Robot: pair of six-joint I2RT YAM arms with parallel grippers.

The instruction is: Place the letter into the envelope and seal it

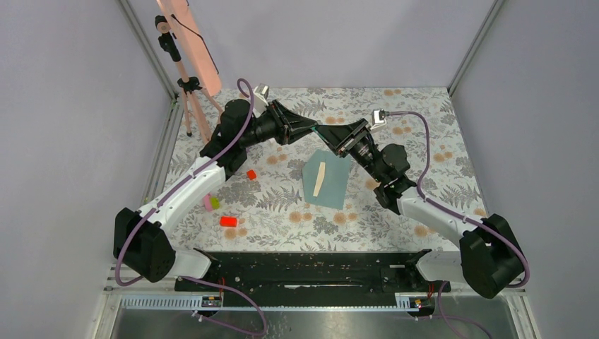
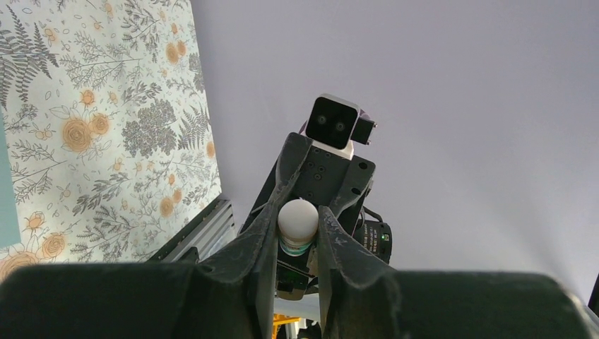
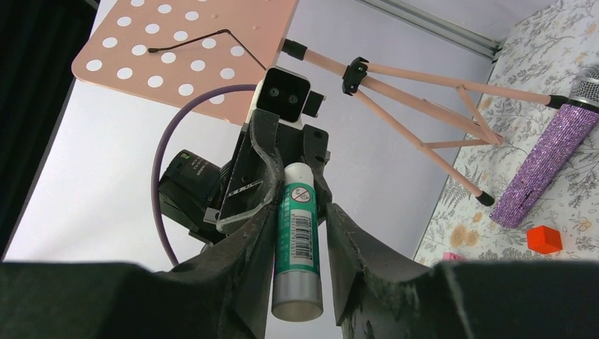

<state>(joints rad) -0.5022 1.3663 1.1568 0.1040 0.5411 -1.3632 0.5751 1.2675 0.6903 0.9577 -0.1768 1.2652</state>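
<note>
The letter (image 1: 320, 181) lies on the envelope (image 1: 337, 185), left of its centre, mid-table (image 1: 424, 141). At the envelope's 12 o'clock the two arms meet above the cloth. The left gripper (image 2: 297, 222) clenches the white cap end of a glue stick (image 3: 297, 254), and the right gripper (image 3: 300, 212) is closing around its green body. Red blocks (image 1: 228, 221) lie toward 9 o'clock.
</note>
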